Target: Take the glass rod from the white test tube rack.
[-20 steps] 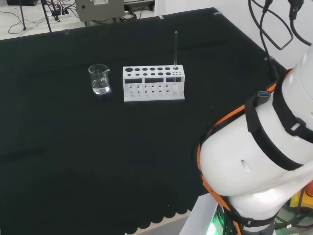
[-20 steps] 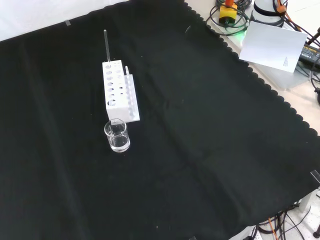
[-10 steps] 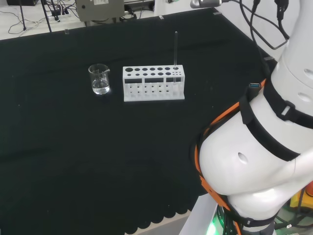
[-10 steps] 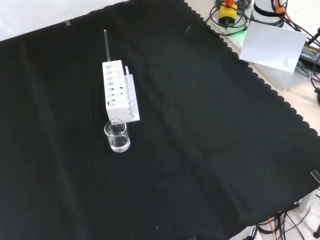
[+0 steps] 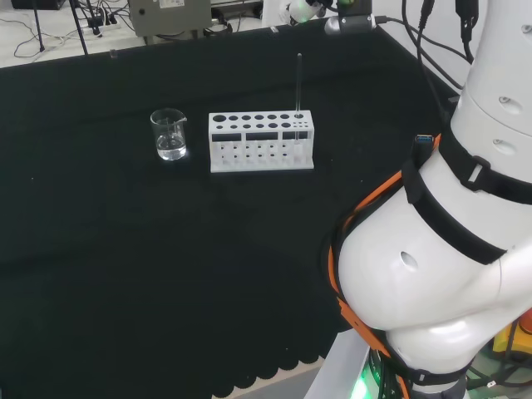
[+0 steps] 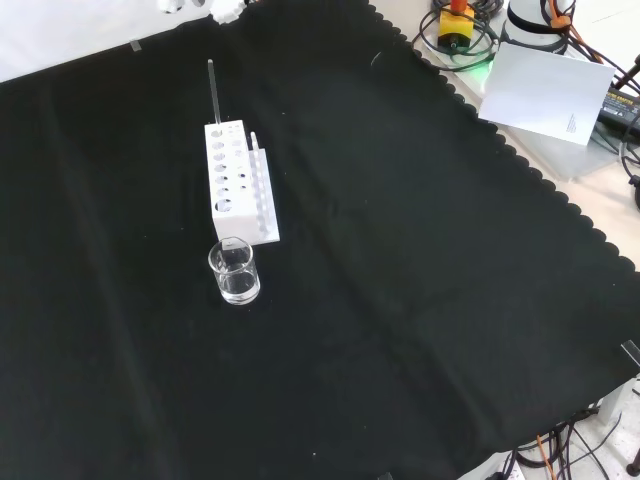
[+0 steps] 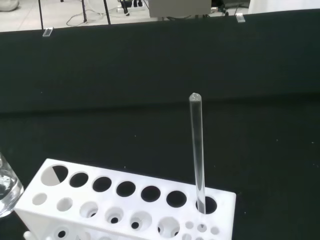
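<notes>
Glass rod upright in end hole of white test tube rack. My hand barely visible; finger posture indeterminate.

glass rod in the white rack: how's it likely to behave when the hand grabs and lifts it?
The thin clear glass rod looks smooth, so probably slippery. It stands upright in an end hole of the white test tube rack, so a sideways pull could bind it or tip the rack. It is long, slender glass: likely stiff and breakable, and round, so apt to roll if laid down.
</notes>
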You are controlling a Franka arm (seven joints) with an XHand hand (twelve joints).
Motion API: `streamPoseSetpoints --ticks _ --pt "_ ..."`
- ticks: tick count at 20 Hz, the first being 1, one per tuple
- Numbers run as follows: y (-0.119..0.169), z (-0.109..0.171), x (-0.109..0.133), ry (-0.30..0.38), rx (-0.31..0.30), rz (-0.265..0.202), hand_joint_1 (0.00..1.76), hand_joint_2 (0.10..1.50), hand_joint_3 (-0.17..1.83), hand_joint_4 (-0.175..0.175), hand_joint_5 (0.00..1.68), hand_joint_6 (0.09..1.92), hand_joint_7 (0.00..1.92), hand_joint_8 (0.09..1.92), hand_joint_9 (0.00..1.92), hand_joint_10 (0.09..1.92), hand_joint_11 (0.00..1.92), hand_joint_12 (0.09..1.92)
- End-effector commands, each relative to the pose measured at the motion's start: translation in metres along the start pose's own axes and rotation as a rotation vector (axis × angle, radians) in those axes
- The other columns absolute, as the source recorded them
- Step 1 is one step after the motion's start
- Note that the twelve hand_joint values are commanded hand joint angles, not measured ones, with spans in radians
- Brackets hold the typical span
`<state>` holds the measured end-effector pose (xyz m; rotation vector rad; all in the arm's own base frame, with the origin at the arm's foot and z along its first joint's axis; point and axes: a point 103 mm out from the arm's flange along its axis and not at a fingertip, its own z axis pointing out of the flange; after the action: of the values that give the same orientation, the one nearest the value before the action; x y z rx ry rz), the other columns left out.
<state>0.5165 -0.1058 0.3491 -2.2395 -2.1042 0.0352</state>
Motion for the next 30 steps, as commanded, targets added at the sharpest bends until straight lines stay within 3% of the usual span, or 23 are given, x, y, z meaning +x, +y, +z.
streamPoseSetpoints --ticks 1,14,30 --pt "-0.001 0.017 -0.004 -0.005 -0.003 -0.015 0.75 0.86 0.6 -0.175 0.47 0.62 1.06 0.76 1.21 0.69 0.82 1.23" --pt "0.01 0.062 -0.013 -0.002 0.067 -0.009 0.76 0.86 0.6 -0.175 0.47 0.71 1.09 0.77 1.24 0.7 0.86 1.22" --pt "0.022 0.098 -0.009 -0.017 0.131 -0.016 0.78 0.86 0.61 -0.175 0.49 0.78 1.14 0.78 1.33 0.72 0.93 1.21"
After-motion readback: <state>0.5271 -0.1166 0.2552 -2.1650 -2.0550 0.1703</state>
